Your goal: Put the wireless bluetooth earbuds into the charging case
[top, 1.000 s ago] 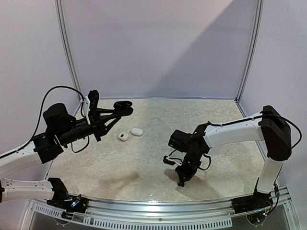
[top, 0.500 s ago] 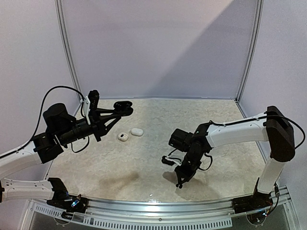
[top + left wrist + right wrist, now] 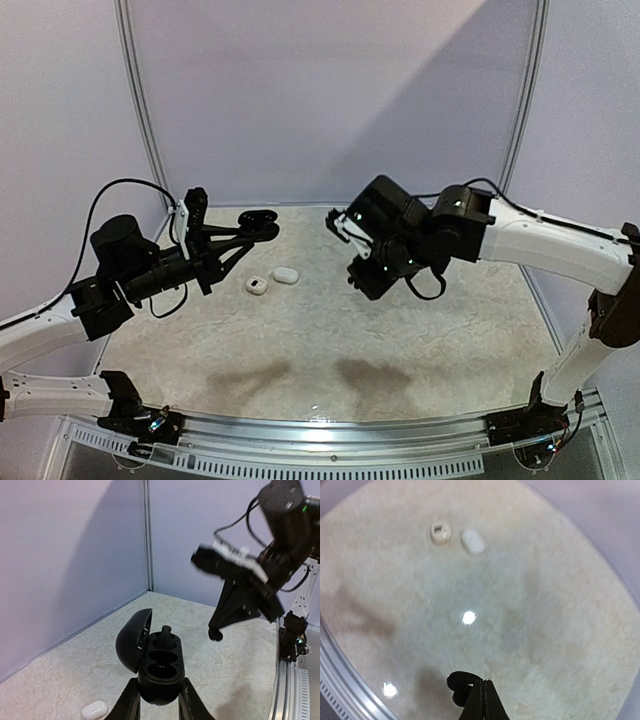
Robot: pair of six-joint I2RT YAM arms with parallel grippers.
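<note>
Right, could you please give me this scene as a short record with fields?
left tool: shut on the black case, held above the table, lid open
case contents: what looks like a seated earbud at the far end; the rest looks empty
right tool: in the air, shut on a black earbud at its tips
on the table: closed white case beside a white round piece with a dark centre
</note>
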